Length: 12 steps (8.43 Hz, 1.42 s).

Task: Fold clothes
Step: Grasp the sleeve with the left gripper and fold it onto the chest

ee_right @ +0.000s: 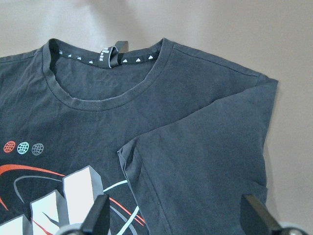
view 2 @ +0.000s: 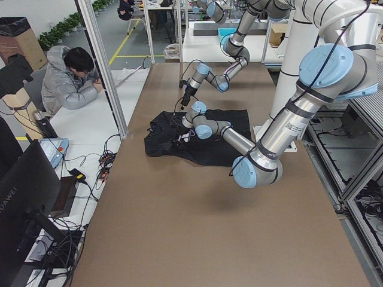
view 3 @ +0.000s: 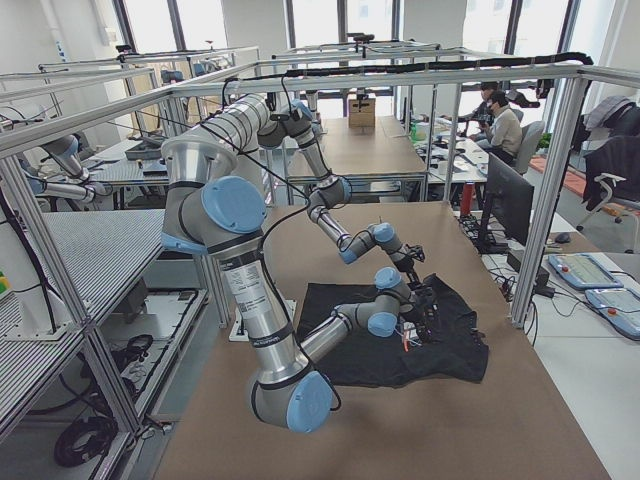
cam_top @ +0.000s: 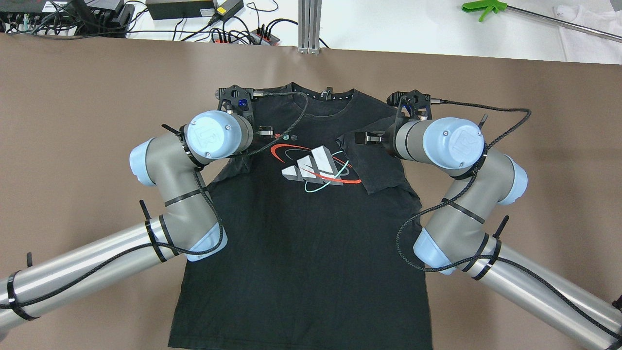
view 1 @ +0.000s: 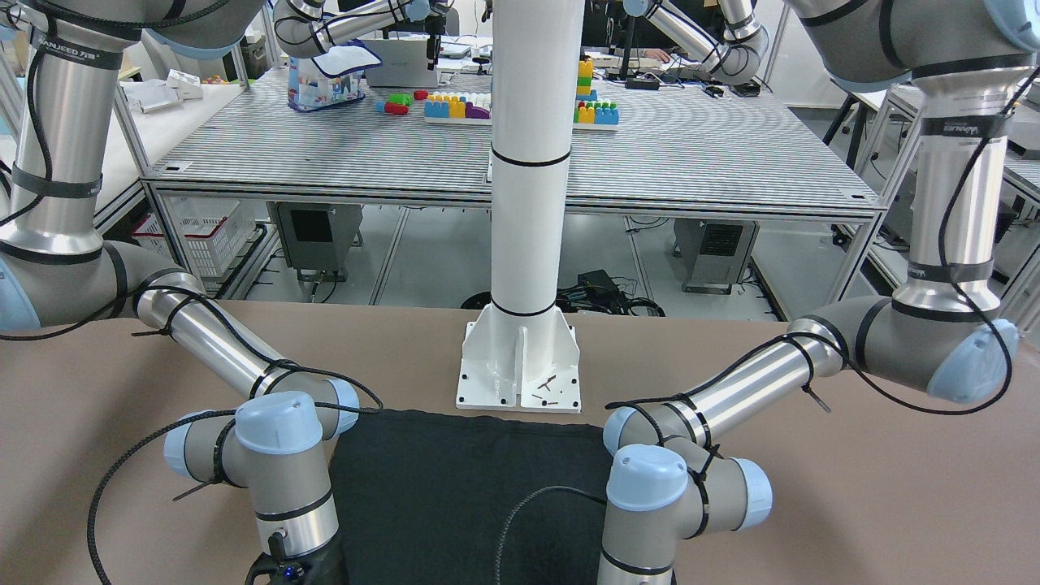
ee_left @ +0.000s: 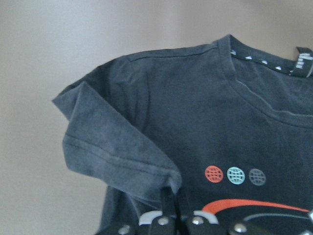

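Both my grippers are low over the shoulders of the black T-shirt, which lies flat and print-up on the brown table.

My left wrist camera shows my left gripper with its fingers together, pinching the hem of the sleeve turned in toward the chest. My right wrist camera shows my right gripper with its fingers spread wide above the other sleeve, which is folded onto the print. In the overhead view my wrists partly hide the fingers, but the whole shirt shows, collar away from me. The front-facing view shows only the hem end between my forearms. That view alone shows a patterned bag on the far table and a white basket under it. I cannot tell what either holds.
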Tool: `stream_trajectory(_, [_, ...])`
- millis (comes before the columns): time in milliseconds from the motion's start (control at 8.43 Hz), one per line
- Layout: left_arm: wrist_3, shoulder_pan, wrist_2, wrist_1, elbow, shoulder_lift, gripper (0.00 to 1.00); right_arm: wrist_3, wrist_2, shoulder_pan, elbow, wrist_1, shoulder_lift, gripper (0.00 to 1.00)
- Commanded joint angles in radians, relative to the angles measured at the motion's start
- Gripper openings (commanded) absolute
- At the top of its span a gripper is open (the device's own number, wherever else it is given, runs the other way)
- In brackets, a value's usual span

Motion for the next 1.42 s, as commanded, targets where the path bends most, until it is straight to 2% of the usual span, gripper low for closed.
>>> stream_trajectory(0, [-0.057, 0.062, 0.069, 0.078, 0.011, -0.069, 0.0, -0.001, -0.001, 0.0, 0.0, 0.002, -0.002, 0.94])
stream_trajectory(119, [-0.057, 0.067, 0.084, 0.078, 0.023, -0.071, 0.0, 0.0, -0.001, 0.0, -0.001, 0.005, -0.002, 0.94])
stream_trajectory(237, [-0.054, 0.067, 0.084, 0.077, 0.03, -0.068, 0.05, 0.008, -0.007, -0.001, -0.002, 0.005, -0.011, 0.94])
stream_trajectory(356, [-0.041, 0.069, 0.086, 0.071, 0.043, -0.067, 0.99, 0.011, -0.007, -0.002, 0.0, 0.005, -0.015, 0.94])
stream_trajectory(1067, [-0.031, 0.052, 0.084, 0.066, 0.046, -0.067, 1.0, 0.011, -0.009, -0.005, 0.0, 0.006, -0.015, 0.94])
stream_trajectory(1304, [0.032, 0.021, 0.081, 0.061, 0.048, -0.047, 1.0, 0.011, -0.009, -0.005, 0.0, 0.005, -0.012, 0.94])
